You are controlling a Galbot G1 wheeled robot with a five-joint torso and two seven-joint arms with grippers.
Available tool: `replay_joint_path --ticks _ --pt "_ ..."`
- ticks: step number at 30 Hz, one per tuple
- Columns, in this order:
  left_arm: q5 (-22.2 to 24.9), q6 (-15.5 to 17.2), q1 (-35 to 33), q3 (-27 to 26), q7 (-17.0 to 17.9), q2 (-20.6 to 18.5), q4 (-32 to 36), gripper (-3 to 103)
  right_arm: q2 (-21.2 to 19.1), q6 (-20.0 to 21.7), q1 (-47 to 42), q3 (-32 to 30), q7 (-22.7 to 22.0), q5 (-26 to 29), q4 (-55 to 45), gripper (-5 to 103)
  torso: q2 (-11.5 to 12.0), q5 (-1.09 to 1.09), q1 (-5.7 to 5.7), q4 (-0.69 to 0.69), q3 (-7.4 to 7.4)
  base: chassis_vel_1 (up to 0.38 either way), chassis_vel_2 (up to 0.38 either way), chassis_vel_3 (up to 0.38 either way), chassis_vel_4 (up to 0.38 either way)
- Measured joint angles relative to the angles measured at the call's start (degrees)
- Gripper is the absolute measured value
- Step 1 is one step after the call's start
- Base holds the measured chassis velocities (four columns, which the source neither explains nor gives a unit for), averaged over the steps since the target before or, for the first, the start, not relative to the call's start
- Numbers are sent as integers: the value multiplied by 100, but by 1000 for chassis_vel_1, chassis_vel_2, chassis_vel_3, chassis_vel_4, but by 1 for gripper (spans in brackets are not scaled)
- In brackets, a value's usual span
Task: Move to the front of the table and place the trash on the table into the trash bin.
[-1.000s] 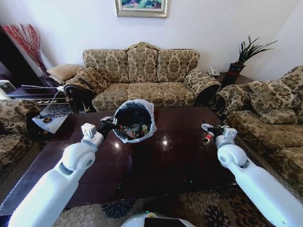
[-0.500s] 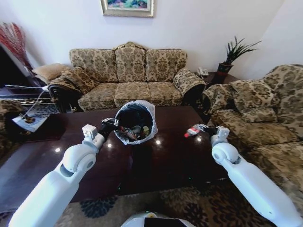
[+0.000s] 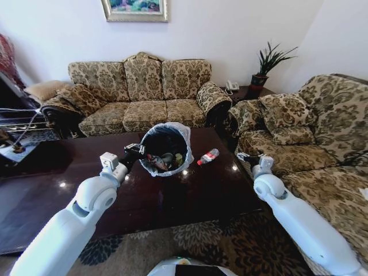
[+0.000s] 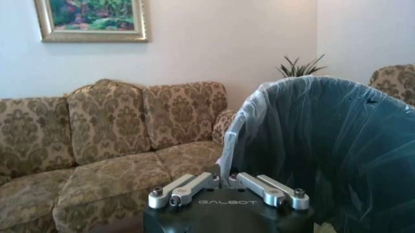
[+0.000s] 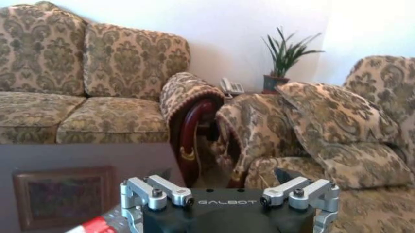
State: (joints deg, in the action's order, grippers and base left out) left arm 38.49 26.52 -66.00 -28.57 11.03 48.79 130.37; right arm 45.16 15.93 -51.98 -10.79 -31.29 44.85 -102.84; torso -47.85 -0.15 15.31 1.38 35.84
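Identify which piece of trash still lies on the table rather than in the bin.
The small clear bottle with the red label, lying on its side on the table beside the trash bin; the other scraps sit inside.

Your left end effector [image 3: 137,150] grips the rim of the trash bin [image 3: 165,148], holding it tilted above the table [image 3: 172,192] with scraps inside. A small bottle [image 3: 207,156] lies just beside the bin. Your right end effector [image 3: 246,158] hangs at the table's right edge.

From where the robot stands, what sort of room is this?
Most likely a home living room: patterned sofas surround a glossy dark coffee table, with a framed painting on the wall and a potted plant in the corner.
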Motion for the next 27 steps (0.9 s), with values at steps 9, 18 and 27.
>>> replay_joint_path --ticks 9,18,27 --pt "-4 2 2 -6 8 -2 0 2 0 -5 -1 0 4 4 -5 100 0 18 0 -7 0 41 35 -16 -12" --pt "-1 6 2 -3 5 -1 -3 2 -3 -5 -2 -1 4 6 -8 100 0 13 0 1 0 0 0 0 0" --pt "1 9 3 0 5 -1 -5 2 -5 -5 -3 -4 1 8 -10 100 0 16 0 -5 0 0 0 0 0"
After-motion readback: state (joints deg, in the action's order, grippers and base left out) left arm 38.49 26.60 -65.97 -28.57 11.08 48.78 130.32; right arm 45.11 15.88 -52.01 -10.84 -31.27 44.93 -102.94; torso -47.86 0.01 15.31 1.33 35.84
